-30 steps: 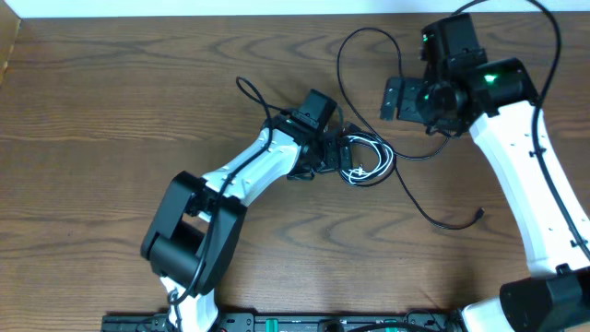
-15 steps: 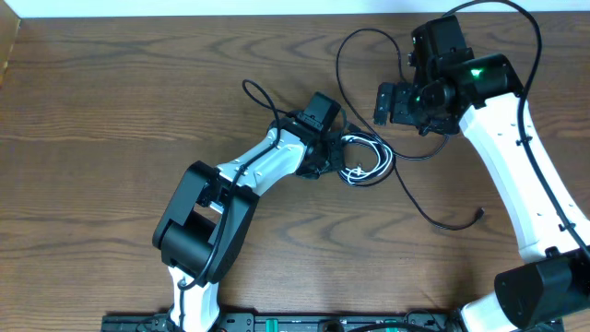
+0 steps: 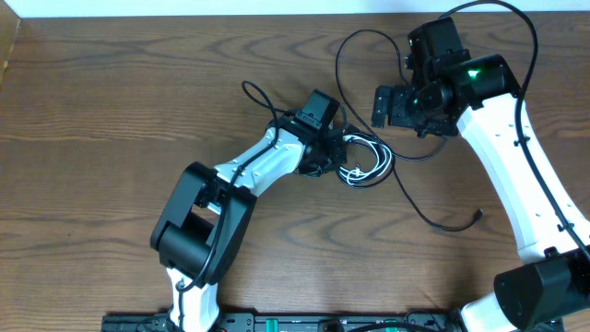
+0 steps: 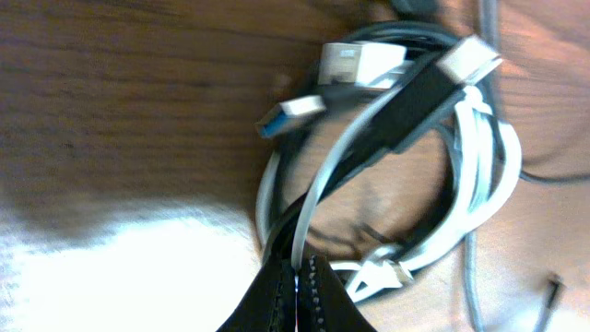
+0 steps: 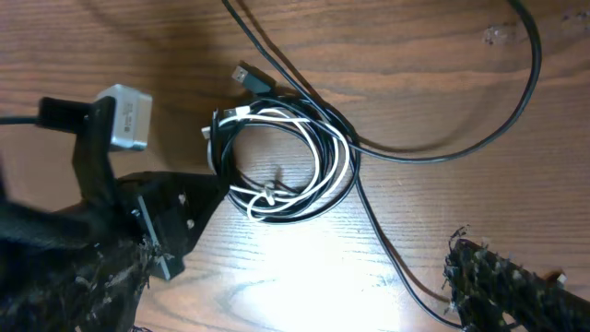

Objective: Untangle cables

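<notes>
**Pinching one strand of the coil at mid-table**

The left gripper reaches across the wooden table to the cable bundle, which lies near the table's middle, touching the gripper's tip on its right side. In the left wrist view the left gripper has its two fingers pressed together on a pale strand at the near edge of the cable bundle. The rest of the coil spreads away from the fingertips, white and black loops wound together. A blue-tipped plug and two silver plug ends stick out at the far side.

The right gripper hangs above the table just beyond the coil, apart from it. From the right wrist view the right gripper has its fingers spread wide, with nothing between them. The cable bundle sits ahead of them, flat on the wood.

A loose black cable curves past the coil's right side and ends in a small plug near the right arm. Whether it threads through the coil cannot be told.
</notes>
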`<action>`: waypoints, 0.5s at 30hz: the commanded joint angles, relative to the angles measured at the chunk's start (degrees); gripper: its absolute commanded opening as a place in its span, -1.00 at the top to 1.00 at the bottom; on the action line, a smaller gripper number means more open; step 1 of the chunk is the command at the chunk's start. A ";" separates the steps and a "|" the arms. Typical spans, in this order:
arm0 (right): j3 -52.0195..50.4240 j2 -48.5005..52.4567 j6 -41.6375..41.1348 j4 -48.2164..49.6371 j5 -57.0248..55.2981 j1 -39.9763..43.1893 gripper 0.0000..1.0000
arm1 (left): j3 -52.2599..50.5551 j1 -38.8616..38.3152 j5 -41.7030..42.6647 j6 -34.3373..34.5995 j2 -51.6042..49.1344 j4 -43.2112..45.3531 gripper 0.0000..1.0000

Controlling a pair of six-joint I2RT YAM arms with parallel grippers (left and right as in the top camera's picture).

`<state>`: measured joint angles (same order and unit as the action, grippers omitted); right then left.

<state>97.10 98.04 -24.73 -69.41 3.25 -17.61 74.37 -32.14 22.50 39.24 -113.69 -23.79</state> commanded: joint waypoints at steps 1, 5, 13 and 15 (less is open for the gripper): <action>-0.26 0.13 0.81 -0.48 0.17 -0.50 -0.98 | 0.57 0.07 2.60 0.50 6.49 -0.07 0.85; -0.26 0.13 0.81 -0.66 0.17 -0.50 -0.99 | 0.57 0.09 2.54 0.46 12.96 -0.07 0.85; -0.26 0.13 1.31 -0.92 1.86 -0.92 -0.98 | 0.57 0.09 0.42 0.48 23.61 -0.07 0.85; -0.28 0.13 1.75 -1.01 1.81 -1.20 -0.99 | 0.57 0.09 -1.73 0.48 25.40 -0.09 0.85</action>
<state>97.10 98.04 -24.47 -70.15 4.38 -17.69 74.37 -32.14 23.64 39.22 -90.61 -23.75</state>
